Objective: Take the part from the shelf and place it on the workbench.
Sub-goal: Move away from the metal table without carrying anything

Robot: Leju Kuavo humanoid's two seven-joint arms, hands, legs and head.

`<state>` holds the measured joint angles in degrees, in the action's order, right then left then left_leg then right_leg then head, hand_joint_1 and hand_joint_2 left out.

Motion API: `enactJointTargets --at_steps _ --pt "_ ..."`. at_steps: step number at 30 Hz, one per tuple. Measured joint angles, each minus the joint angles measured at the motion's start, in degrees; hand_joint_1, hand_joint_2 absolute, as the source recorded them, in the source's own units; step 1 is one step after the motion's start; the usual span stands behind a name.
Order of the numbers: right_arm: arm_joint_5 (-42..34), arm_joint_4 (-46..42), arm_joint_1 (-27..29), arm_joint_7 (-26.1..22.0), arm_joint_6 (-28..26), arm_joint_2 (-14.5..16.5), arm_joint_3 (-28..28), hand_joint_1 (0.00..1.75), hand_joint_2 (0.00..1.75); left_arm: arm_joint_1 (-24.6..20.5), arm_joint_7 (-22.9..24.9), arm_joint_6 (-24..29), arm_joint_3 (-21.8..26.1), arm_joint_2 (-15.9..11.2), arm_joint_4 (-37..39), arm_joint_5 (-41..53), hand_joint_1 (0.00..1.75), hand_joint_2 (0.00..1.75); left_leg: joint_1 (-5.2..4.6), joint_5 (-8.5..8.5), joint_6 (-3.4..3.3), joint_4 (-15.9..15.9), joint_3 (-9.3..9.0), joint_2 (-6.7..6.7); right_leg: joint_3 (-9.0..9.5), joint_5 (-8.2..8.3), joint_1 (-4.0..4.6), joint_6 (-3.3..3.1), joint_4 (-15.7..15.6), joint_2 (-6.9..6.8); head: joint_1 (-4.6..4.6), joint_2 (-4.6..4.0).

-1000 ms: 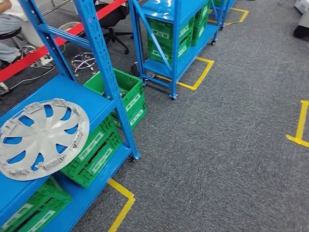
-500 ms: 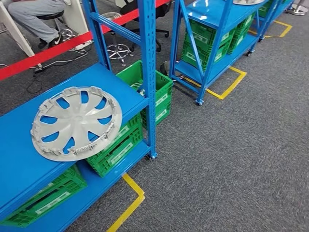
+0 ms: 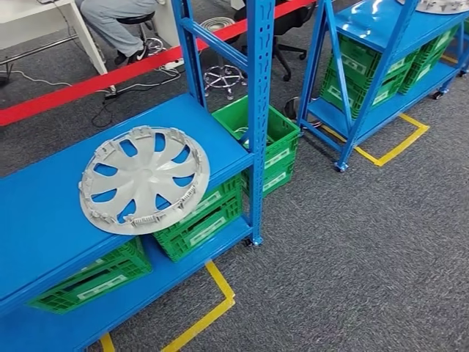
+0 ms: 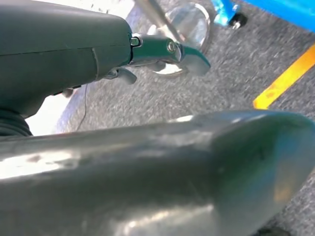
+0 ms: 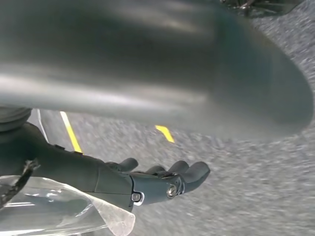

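Note:
The part is a silver-grey wheel cover with curved spokes. It lies flat on the blue shelf board at the left of the head view, its rim reaching the board's front edge. My left hand hangs over grey carpet, fingers stretched out and holding nothing. My right hand also hangs over carpet, its fingers straight and nothing in them. Both hands are away from the wheel cover.
Green crates sit on the lower board, another behind the blue upright post. A second blue rack stands back right. Yellow floor tape, a red barrier band and a seated person are nearby.
The camera has turned, so the whole scene slid rightward: the shelf and wheel cover now sit nearer the middle of the head view. The wheel cover itself has not moved on the shelf.

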<state>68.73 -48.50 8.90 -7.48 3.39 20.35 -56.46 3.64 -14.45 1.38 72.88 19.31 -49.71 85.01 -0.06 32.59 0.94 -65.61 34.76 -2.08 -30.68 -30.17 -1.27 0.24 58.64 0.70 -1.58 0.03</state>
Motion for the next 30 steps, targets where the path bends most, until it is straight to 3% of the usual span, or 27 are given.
enactJointTargets --at_steps 2,3,4,5,7,9,11,12,14,16,17,18,19,20,21,23,25,27,28,30 --pt "0.06 0.17 0.03 -0.09 -0.11 0.0 -0.23 0.0 0.0 -0.1 0.0 -0.02 0.0 -0.01 0.09 0.01 0.0 0.0 0.15 2.73 0.23 -7.13 3.68 1.42 0.13 -0.29 0.22 -0.29 0.0 -1.81 -0.09 -0.01" --pt "0.05 0.25 0.02 -0.13 -0.24 0.0 -0.31 0.0 0.0 -0.04 0.0 -0.02 0.02 -0.01 0.13 0.01 0.0 0.0 0.2 2.72 0.2 -8.69 4.56 1.6 0.24 -0.44 0.32 -0.34 0.0 -2.64 -0.11 -0.01" --pt "0.02 0.31 -0.02 -0.19 -0.37 0.0 -0.36 0.0 0.0 0.02 0.0 -0.02 0.05 -0.01 0.15 0.01 0.0 0.0 0.19 1.55 0.06 -8.03 4.35 1.74 0.42 -0.6 0.41 -0.35 0.0 -3.39 -0.12 -0.01" --pt "-0.02 0.39 -0.07 -0.26 -0.52 0.0 -0.38 0.0 0.0 0.09 0.0 -0.02 0.08 -0.01 0.17 0.01 0.0 0.0 0.13 -0.45 -0.21 -5.39 3.13 2.04 0.69 -0.79 0.51 -0.33 0.0 -4.09 -0.11 -0.01" --pt "-0.14 0.62 -0.24 -0.37 -0.84 0.0 -0.39 0.0 0.0 0.07 0.0 0.0 0.1 -0.03 0.19 0.01 0.0 0.0 -0.42 -4.07 -1.11 2.07 -0.49 4.51 1.17 -1.27 0.75 -0.14 -0.03 -5.38 -0.08 -0.01" --pt "-0.24 0.93 -0.35 -0.45 -1.13 0.0 -0.39 0.0 0.0 -0.1 0.0 0.06 0.1 -0.03 0.2 0.01 0.0 0.0 -1.09 -4.85 -1.76 6.31 -2.5 6.73 1.41 -1.74 1.0 0.29 -0.14 -6.68 -0.15 0.0" --pt "-0.31 1.17 -0.52 -0.5 -1.32 0.0 -0.37 0.0 0.0 -0.09 0.0 0.12 0.11 -0.01 0.22 0.01 0.0 0.0 -1.24 -4.56 -1.98 7.05 -2.68 6.05 1.99 -2.04 1.16 0.8 -0.41 -8.15 -0.22 0.01" --pt "-0.33 1.24 -0.61 -0.52 -1.4 -0.02 -0.34 0.0 0.0 0.03 0.0 0.13 0.11 0.03 0.24 0.01 0.0 0.0 -1.07 -4.71 -2.15 7.34 -2.82 5.29 2.32 -2.31 1.14 1.09 -0.35 -8.09 -0.18 0.01" --pt "-0.36 1.31 -0.72 -0.57 -1.55 -0.07 -0.26 0.0 0.0 0.09 0.0 0.16 0.15 0.11 0.29 0.02 0.0 0.0 -0.62 -5.06 -2.52 7.9 -3.2 3.84 1.54 -4.13 1.04 1.65 2.34 -5.43 0.09 0.0" --pt "-0.36 1.46 -0.63 -0.58 -1.64 -0.12 -0.25 0.0 0.0 -0.01 0.0 0.19 0.19 0.15 0.38 0.02 0.0 0.0 -0.38 -5.18 -2.8 8.05 -3.29 2.39 -2.18 -7.26 0.83 2.02 9.4 -1.92 0.37 0.0" --pt "-0.36 1.55 -0.58 -0.57 -1.66 -0.14 -0.25 0.0 0.0 -0.04 0.0 0.2 0.19 0.15 0.44 0.02 0.0 0.0 -0.36 -5.16 -2.88 8.04 -3.27 1.61 -4.3 -8.36 0.76 2.12 13.01 -1.22 0.38 0.01" --pt "-0.36 1.63 -0.53 -0.56 -1.66 -0.15 -0.26 0.0 0.0 -0.04 0.0 0.21 0.2 0.15 0.5 0.01 0.0 0.0 -0.36 -5.12 -2.93 8.02 -3.32 0.81 -5.83 -8.46 0.73 2.19 15.17 -0.94 0.37 0.01" --pt "-0.36 1.69 -0.51 -0.56 -1.67 -0.15 -0.27 0.0 0.0 -0.02 0.0 0.22 0.21 0.15 0.56 0.01 0.0 0.0 -0.34 -5.06 -2.91 7.98 -3.42 -0.03 -6.4 -7.35 0.7 2.24 15.17 -0.81 0.37 0.01" --pt "-0.36 1.73 -0.52 -0.56 -1.67 -0.15 -0.27 0.0 0.0 -0.01 0.0 0.25 0.23 0.15 0.62 0.01 0.0 0.0 -0.28 -4.98 -2.8 7.93 -3.57 -0.92 -5.82 -5.16 0.64 2.27 12.84 -0.56 0.37 0.01" --pt "-0.36 1.75 -0.51 -0.56 -1.68 -0.15 -0.27 0.0 0.0 -0.02 0.0 0.28 0.25 0.15 0.68 0.01 0.0 0.0 -0.21 -4.85 -2.6 7.83 -3.73 -1.74 -4.51 -2.6 0.52 2.3 9.09 0.07 0.39 0.0" --pt "-0.36 1.87 -0.52 -0.56 -1.69 -0.15 -0.22 0.0 0.0 -0.09 0.0 0.35 0.28 0.14 0.74 0.0 0.0 0.0 -0.2 -4.52 -2.05 7.48 -3.74 -3.14 -1.86 0.22 0.15 2.26 2.59 2.7 0.44 0.0" --pt "-0.37 2.01 -0.57 -0.55 -1.74 -0.15 -0.15 0.0 0.0 -0.1 0.01 0.48 0.31 0.1 0.78 -0.03 0.0 0.0 -0.13 -4.47 -1.45 7.29 -3.36 -4.24 -0.79 0.07 0.06 1.84 0.71 4.08 0.48 0.01" --pt "-0.38 2.08 -0.59 -0.5 -1.83 -0.12 -0.07 0.0 0.0 0.01 0.04 0.69 0.38 0.05 0.82 -0.09 0.0 0.0 0.07 -4.51 -0.89 7.28 -3.11 -5.1 -0.35 0.17 0.11 1.11 0.36 2.95 0.51 0.01" --pt "-0.38 2.1 -0.59 -0.5 -1.88 -0.09 -0.01 0.0 0.0 0.05 0.06 0.83 0.42 0.03 0.85 -0.13 0.0 0.0 0.05 -4.14 -0.6 6.75 -2.86 -4.55 -0.23 0.21 0.07 0.73 0.23 2.28 0.35 0.01" --pt "-0.38 2.13 -0.56 -0.55 -1.96 -0.04 0.1 0.0 0.0 -0.08 0.09 1.07 0.45 0.01 0.92 -0.17 0.0 0.0 -0.02 -1.71 -0.04 2.62 -0.92 -1.71 0.01 0.18 -0.04 0.09 -0.02 0.68 -0.03 0.0"
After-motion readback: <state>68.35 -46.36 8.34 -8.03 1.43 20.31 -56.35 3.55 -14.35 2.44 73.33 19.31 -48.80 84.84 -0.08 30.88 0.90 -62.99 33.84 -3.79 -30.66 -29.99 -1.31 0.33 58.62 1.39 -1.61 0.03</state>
